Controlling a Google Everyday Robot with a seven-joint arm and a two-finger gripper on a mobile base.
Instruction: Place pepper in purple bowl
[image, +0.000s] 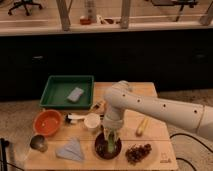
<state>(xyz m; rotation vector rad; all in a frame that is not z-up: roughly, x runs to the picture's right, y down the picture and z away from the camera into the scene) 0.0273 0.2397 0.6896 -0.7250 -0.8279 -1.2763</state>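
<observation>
The purple bowl sits near the table's front edge, in the middle. My gripper points straight down right over it, the white arm reaching in from the right. The light-green pepper stands nearly upright between the fingers, its lower end down inside the bowl. The gripper is shut on the pepper. The gripper body hides the pepper's upper part.
Orange bowl at left, small white cup just behind the purple bowl. Green tray holding a grey sponge at back left. Yellowish elongated item, dark grapes, blue cloth, metal cup.
</observation>
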